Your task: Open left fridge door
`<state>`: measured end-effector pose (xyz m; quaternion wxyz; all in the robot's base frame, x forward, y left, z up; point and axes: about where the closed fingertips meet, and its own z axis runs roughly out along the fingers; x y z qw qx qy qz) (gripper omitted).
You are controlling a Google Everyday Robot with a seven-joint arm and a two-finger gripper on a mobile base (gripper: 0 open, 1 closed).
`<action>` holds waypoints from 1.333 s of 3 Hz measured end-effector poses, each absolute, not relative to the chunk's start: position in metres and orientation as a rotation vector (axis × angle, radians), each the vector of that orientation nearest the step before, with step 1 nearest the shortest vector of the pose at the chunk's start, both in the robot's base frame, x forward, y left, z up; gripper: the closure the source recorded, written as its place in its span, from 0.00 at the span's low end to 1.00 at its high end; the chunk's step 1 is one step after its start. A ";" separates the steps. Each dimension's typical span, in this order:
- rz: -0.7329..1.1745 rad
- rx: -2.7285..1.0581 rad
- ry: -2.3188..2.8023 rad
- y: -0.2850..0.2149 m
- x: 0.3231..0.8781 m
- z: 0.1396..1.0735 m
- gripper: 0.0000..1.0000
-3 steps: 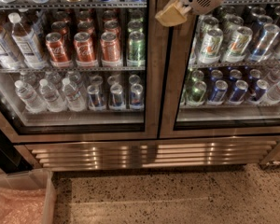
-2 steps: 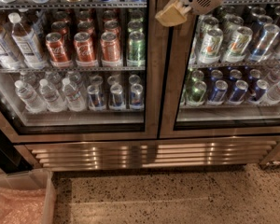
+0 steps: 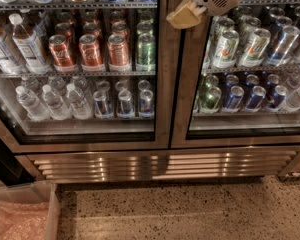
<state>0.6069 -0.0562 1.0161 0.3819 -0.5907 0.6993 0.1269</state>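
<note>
Gripper (image 3: 183,18): cream casing, tan tip, high in the view, set over the stiles where the two doors meet; whether it is clenched or released cannot be told. The fridge door (image 3: 162,94) lies just left of the gripper and runs down below it; long axis vertical; nearest part a wide brushed-steel stile, flat and smooth; no separate handle can be made out. Further left, behind the glass: red cans (image 3: 90,51); clear ribbed water bottles (image 3: 50,101). To the right: the twin door (image 3: 184,109). Judgement: a short leftward shift onto that edge, then an outward pull.
</note>
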 end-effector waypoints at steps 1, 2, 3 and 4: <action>0.324 -1.507 1.784 -0.056 0.607 1.016 1.00; 0.324 -1.512 1.780 -0.056 0.606 1.016 1.00; 0.325 -1.512 1.767 -0.056 0.607 1.019 1.00; 0.325 -1.515 1.764 -0.056 0.607 1.019 1.00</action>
